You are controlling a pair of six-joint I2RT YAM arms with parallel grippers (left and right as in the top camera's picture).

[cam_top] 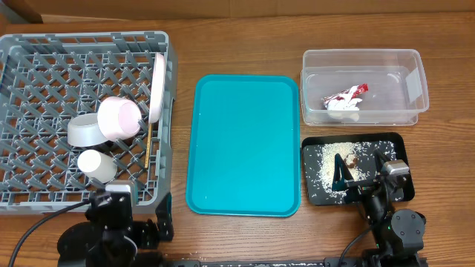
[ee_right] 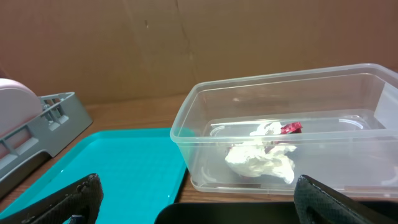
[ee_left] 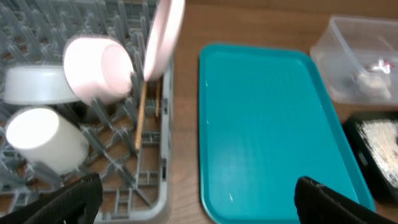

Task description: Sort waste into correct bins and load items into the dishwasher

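Observation:
The grey dish rack (cam_top: 22, 52) at the left holds the large white plate (cam_top: 157, 85) on edge, the pink bowl on its side, the grey bowl (cam_top: 85, 131), the white cup (cam_top: 96, 165) and the chopsticks (ee_left: 142, 118). The clear tub (cam_top: 415, 74) holds the red-and-white wrapper (cam_top: 344, 100). The black tray (cam_top: 397, 144) holds rice grains (cam_top: 324, 167) and a brown lump (cam_top: 355, 159). My left gripper (ee_left: 199, 208) is open and empty, high by the rack's front right corner. My right gripper (cam_top: 361, 169) is open and empty over the black tray.
The teal tray (cam_top: 245, 144) lies bare between the rack and the bins. In the right wrist view the tub (ee_right: 186, 134) with the wrapper (ee_right: 264, 155) is straight ahead. The black tray's rim (ee_right: 236, 214) is below it.

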